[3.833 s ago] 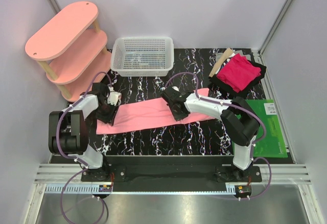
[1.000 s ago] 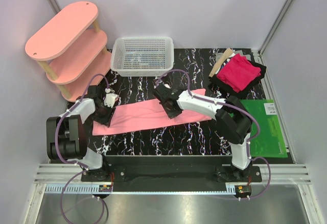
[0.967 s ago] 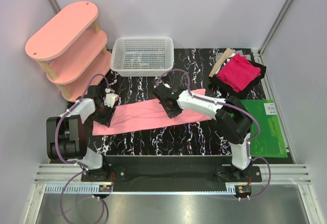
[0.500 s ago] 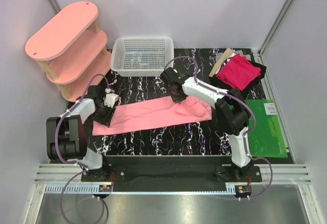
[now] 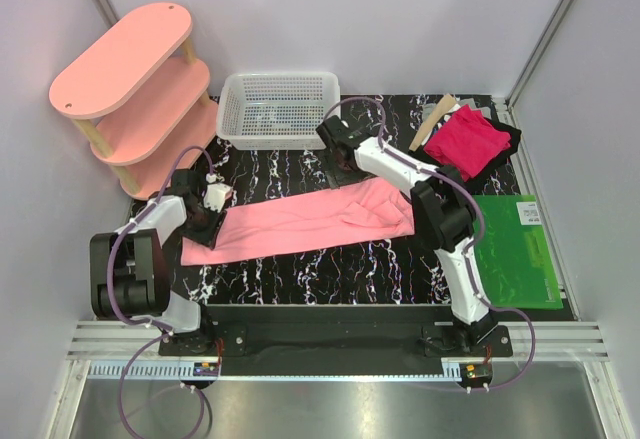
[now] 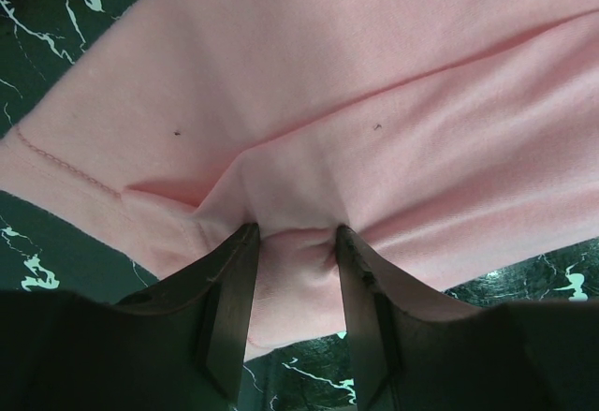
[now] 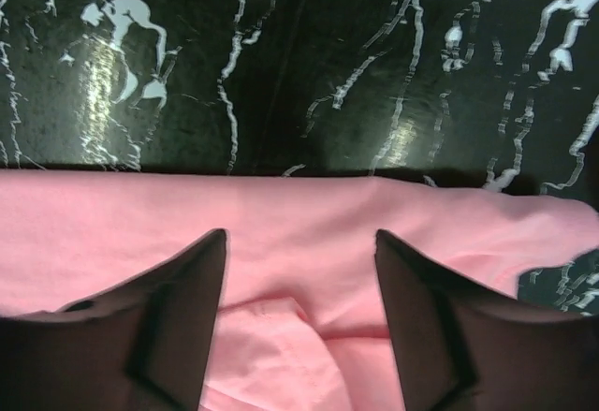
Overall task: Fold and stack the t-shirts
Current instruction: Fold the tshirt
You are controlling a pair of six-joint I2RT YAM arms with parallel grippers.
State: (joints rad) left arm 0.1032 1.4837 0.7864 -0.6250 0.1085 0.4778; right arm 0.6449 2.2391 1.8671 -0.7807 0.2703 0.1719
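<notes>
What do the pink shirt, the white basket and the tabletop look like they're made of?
Pink shirt: soft matte knit cloth, likely cotton; it creases and shows a stitched hem.
White basket: rigid, probably plastic, moulded as open mesh.
Tabletop: glossy black with white veins and glare spots; whether real marble or printed film, I cannot tell.

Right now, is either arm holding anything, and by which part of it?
The left jaws pinch a fold of the salmon-pink t-shirt near its left end. The right jaws stand open above the same shirt and hold nothing.
</notes>
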